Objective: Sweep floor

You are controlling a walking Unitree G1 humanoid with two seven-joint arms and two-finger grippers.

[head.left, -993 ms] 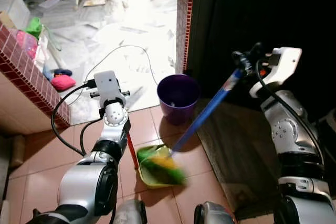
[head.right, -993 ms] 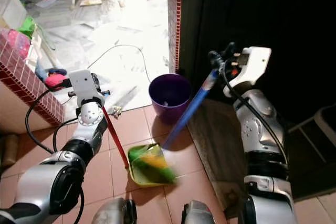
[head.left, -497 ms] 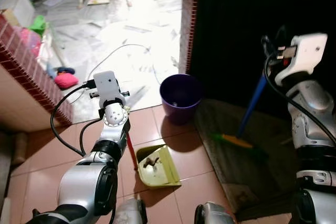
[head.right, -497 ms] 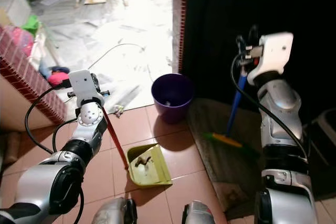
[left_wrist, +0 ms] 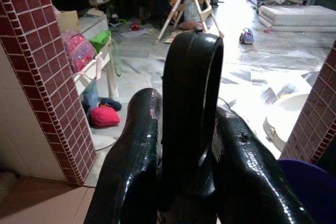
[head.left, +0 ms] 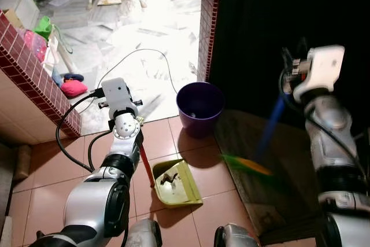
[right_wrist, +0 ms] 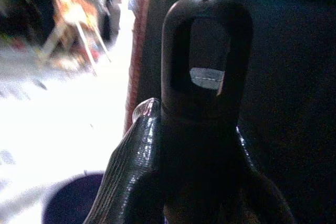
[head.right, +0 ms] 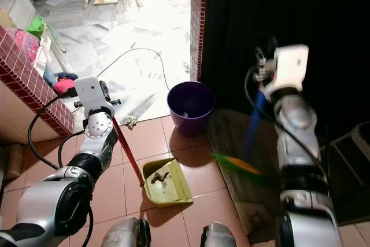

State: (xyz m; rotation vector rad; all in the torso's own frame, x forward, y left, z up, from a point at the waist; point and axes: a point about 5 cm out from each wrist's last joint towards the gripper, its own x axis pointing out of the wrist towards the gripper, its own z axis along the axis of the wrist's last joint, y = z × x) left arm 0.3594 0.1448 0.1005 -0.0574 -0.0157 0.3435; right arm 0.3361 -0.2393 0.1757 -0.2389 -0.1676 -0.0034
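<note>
A yellow-green dustpan (head.left: 176, 182) lies on the pink tiles with brown debris in it. Its red handle (head.left: 145, 165) rises to my left gripper (left_wrist: 189, 124), which is shut on the handle's black loop end (left_wrist: 191, 72). My right gripper (right_wrist: 202, 140) is shut on the black looped top of the broom. The broom's blue shaft (head.left: 269, 126) slants down to blurred green and yellow bristles (head.left: 245, 165) over the edge of a dark mat (head.left: 272, 172), to the right of the dustpan.
A purple bucket (head.left: 199, 105) stands just behind the dustpan at the doorway. A red brick pillar (head.left: 207, 21) and a low brick wall (head.left: 34, 79) flank the bright room beyond, where a cable (head.left: 133, 59), toys and papers lie. Darkness lies to the right.
The broom swept across the dustpan, swung right onto the mat, and now its head moves back left, blurred. Debris now lies in the dustpan. The left arm holds still.
</note>
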